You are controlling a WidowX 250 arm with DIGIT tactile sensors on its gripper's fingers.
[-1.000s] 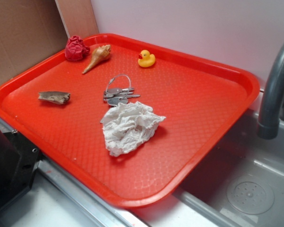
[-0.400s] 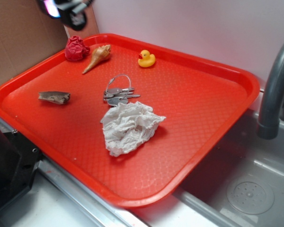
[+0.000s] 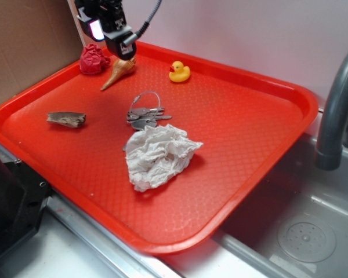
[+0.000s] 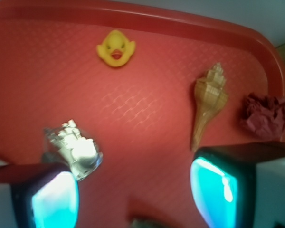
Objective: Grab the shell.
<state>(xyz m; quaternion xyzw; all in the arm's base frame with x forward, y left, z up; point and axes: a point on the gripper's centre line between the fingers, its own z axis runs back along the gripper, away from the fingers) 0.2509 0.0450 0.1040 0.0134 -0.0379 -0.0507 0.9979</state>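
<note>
Descended since before, the gripper (image 3: 125,53) hovers over the shell (image 3: 118,70) — jaws spread wide, empty.

Red tray (image 3: 249,133): yellow duck (image 3: 179,72), keys (image 3: 145,116), crumpled tissue (image 3: 158,155), wood shard (image 3: 66,119), dark red ball (image 3: 93,59). Sink faucet (image 3: 336,110) right.

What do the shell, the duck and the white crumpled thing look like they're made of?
The shell: probably real seashell, matte tan with ridged spiral whorls. The duck: likely rubber or soft plastic, smooth, glossy yellow. The white wad: looks like tissue or paper towel, soft creases and no shine.
</note>
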